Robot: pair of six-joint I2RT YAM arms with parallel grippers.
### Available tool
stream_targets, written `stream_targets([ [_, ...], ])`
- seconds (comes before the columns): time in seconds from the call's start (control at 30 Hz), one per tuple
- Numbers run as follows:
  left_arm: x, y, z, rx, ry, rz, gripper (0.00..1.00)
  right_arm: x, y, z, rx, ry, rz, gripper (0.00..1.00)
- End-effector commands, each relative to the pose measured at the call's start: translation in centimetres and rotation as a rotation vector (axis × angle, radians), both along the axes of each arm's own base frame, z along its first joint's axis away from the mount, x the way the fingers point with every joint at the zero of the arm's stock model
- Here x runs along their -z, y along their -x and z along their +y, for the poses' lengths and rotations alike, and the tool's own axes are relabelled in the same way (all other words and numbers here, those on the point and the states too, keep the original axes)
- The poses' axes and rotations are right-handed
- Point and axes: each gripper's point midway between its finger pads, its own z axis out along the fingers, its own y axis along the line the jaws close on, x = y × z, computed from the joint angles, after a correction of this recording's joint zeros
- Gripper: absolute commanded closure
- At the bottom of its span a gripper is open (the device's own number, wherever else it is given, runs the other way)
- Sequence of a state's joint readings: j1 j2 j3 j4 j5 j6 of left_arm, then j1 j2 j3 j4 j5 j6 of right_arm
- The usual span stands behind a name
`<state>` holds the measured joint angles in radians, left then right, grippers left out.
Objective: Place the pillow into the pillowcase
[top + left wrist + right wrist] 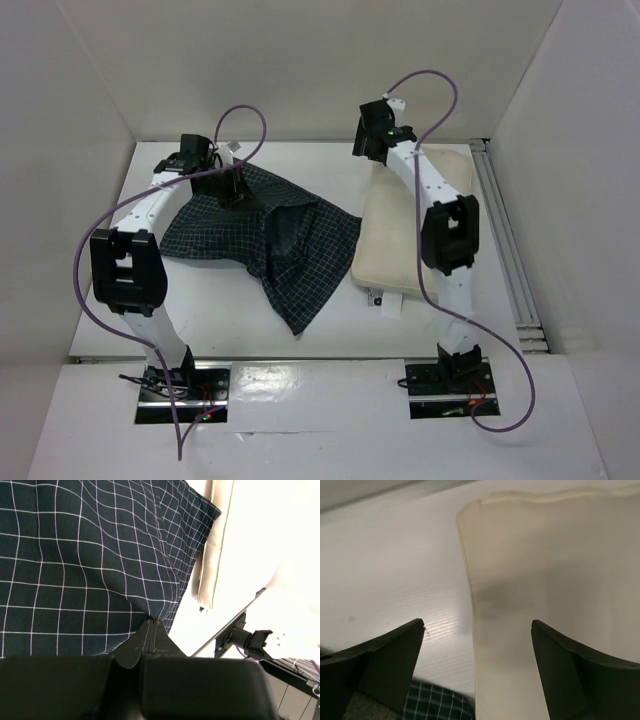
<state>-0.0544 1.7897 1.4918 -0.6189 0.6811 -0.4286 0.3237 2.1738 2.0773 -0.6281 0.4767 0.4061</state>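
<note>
**Left hand (152,630) pinches the pillowcase (290,245); right hand (478,624) gapes over the pillow (385,240)**

The left hand's fingers are pressed together on a fold of the checked pillowcase. In the left wrist view the cloth puckers into a peak right where the tips meet. From above, this hand sits at the far edge of the pillowcase, and the wrist hides the grip itself.

The pillowcase lies crumpled on the bench (300,165), left of centre, with one corner trailing toward the near edge. Its folds overlap, so I cannot make out where its mouth is. Its right edge reaches the pillow's left side. Whether the cloth overlaps the pillow there or only touches it is hard to tell.

The pillow lies flat on the right side of the bench, outside the pillowcase. The right arm crosses over it and hides much of its middle and right half. A small tag (385,300) shows at its near edge.

The right hand is spread wide with nothing between its fingers. It is above the pillow's far left corner, one finger over bare bench and the other over the pillow. Whether the fingers touch the pillow cannot be told. The right wrist view cuts off both fingers at the bottom edge, with a scrap of checked cloth showing between them.
</note>
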Motion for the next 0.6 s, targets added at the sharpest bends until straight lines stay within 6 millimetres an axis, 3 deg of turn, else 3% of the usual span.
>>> stream_targets([
  [0.0, -2.7, -0.3, -0.2, -0.003, 0.032, -0.065, 1.00, 8.9, 0.7, -1.9, -0.022, 0.035, 0.285, 0.07],
  [0.1, -2.6, -0.3, 0.0, -0.008, 0.024, -0.065, 1.00, 10.6, -0.4, -3.3, 0.037, -0.005, 0.294, 0.16],
  [0.13, -2.7, -0.5, -0.1, -0.008, 0.025, -0.075, 1.00, 10.9, -0.9, -4.1, 0.058, -0.016, 0.283, 0.25],
  [0.17, -2.7, -0.5, -0.1, -0.008, 0.025, -0.075, 1.00, 11.5, -0.9, -4.6, 0.069, -0.035, 0.289, 0.37],
  [0.2, -2.6, -0.6, 0.1, -0.013, 0.018, -0.075, 1.00, 11.9, -0.5, -4.5, 0.064, -0.040, 0.299, 0.59],
  [0.27, -2.5, -0.6, 0.1, -0.025, 0.015, -0.068, 1.00, 9.2, -1.1, -4.9, 0.075, -0.066, 0.218, 1.00],
  [0.3, -2.9, -0.8, 0.1, -0.025, 0.015, -0.079, 1.00, 9.7, -0.3, -4.9, 0.048, -0.057, 0.234, 1.00],
  [0.33, -2.9, -0.8, 0.1, -0.025, 0.015, -0.079, 1.00, 7.9, -1.3, -4.4, 0.014, -0.077, 0.150, 1.00],
  [0.37, -3.2, -1.1, 0.2, -0.031, 0.009, -0.090, 1.00, 3.1, -1.1, -3.9, -0.035, -0.100, 0.048, 1.00],
  [0.4, -3.1, -1.2, 0.3, -0.042, 0.005, -0.085, 1.00, 1.3, -0.8, -2.9, -0.133, -0.112, 0.005, 1.00],
  [0.43, -3.1, -1.2, 0.3, -0.042, 0.005, -0.085, 1.00, 1.2, -0.1, -2.2, -0.194, -0.128, -0.031, 1.00],
  [0.47, -3.1, -1.6, 0.8, -0.054, 0.005, -0.085, 1.00, -3.5, 1.1, -1.3, -0.283, -0.144, -0.127, 1.00],
  [0.5, -3.1, -1.8, 1.2, -0.073, 0.010, -0.076, 1.00, -4.5, 2.1, -0.8, -0.353, -0.133, -0.144, 1.00],
  [0.53, -3.2, -2.1, 1.2, -0.079, 0.014, -0.072, 1.00, -3.6, 3.8, 0.8, -0.464, -0.173, -0.117, 1.00],
  [0.57, -2.6, -2.4, 1.8, -0.095, 0.013, -0.059, 1.00, -6.4, 5.3, 1.6, -0.537, -0.186, -0.173, 1.00],
])
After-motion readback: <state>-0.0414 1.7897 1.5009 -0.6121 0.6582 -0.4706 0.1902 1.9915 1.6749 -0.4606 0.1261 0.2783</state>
